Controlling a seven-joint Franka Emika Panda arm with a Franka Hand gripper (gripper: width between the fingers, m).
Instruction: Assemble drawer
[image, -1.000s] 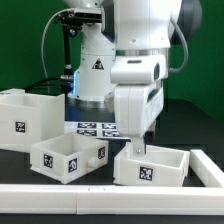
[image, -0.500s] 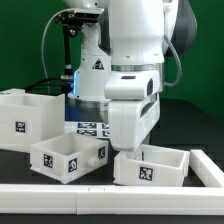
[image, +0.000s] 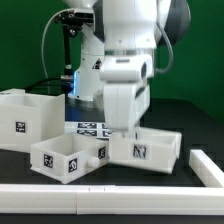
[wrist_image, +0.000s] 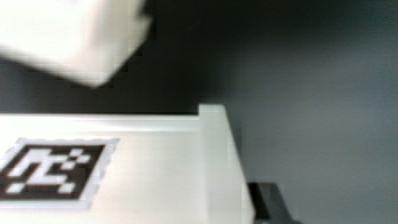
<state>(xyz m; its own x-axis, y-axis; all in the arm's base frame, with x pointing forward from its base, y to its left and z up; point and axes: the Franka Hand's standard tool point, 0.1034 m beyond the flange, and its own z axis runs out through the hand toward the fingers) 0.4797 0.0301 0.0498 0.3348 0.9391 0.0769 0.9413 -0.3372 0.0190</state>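
**Claw clamped on right tray wall**

Your arm (image: 125, 60) fills the middle of the exterior view, coming down over the dark table (image: 195, 125); the box (image: 20, 115) sits open-topped at that view's left, tag on its front; a long white bar (image: 100, 190) runs along the near edge; the right tray (image: 160, 150) is under the arm, lifted off the table, slightly tilted; the left tray (image: 60, 160) is between box and right tray, close to both; the marker board (image: 90, 127) lies flat behind the trays. Your claw (image: 134, 134) is closed together on the right tray's back wall; fingers mostly hidden by the hand. The left tray's knob (image: 101, 152) points at the right tray, just beside it; can't tell if touching. The wrist view is blurred; it shows the right tray's wall close up with a tag (wrist_image: 45, 170); a white shape (wrist_image: 71, 35) beyond it, can't tell which part.
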